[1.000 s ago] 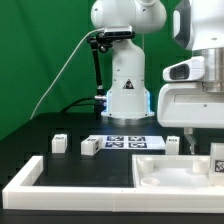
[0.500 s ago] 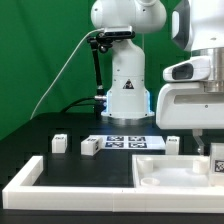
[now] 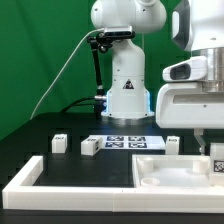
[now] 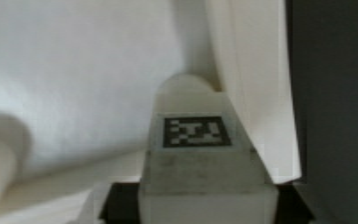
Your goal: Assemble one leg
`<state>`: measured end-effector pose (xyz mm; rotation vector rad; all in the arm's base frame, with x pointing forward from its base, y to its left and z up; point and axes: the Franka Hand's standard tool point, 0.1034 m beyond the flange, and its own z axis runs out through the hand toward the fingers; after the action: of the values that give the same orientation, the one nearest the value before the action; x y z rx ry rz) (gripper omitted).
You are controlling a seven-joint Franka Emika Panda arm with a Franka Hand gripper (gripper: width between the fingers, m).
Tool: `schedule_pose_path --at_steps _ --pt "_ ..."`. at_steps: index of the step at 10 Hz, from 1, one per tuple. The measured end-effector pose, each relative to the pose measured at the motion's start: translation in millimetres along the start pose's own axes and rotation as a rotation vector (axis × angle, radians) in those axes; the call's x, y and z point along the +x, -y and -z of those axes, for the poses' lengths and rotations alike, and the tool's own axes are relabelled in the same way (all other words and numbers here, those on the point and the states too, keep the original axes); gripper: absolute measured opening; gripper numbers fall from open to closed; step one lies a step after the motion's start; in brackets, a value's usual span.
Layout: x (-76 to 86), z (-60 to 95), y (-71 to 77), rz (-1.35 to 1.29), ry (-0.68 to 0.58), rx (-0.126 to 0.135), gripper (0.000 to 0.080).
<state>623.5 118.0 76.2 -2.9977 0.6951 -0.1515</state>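
Gripper (image 3: 214, 150) sat at the exterior view's far right, low over the big white panel (image 3: 165, 172), mostly cropped by the frame edge. In the wrist view, a tagged leg (image 4: 197, 135) stood between the fingers (image 4: 123, 203), jaws closed narrowly on it, over the panel. Two more legs (image 3: 60, 143) (image 3: 89, 146) stood left of the marker board (image 3: 128, 143), another leg (image 3: 173, 144) right of it. White border frame (image 3: 60, 184) lay nearest.

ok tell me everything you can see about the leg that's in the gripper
The leg is a small white, plastic-looking peg, tapering toward its far end, with a black-and-white square tag on its face. In the wrist view it stands between the gripper's dark fingers, pinched at its base, above the white panel. In the exterior view it is mostly hidden at the right edge.
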Motion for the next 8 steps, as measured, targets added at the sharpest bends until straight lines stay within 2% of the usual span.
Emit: schedule_pose_path --at_steps 5,8 --pt "-2.2 0.0 -2.0 -0.677 -0.024 0.004 0.0292" --pt "-3.1 0.0 -1.8 -1.005 -0.004 0.025 0.0294"
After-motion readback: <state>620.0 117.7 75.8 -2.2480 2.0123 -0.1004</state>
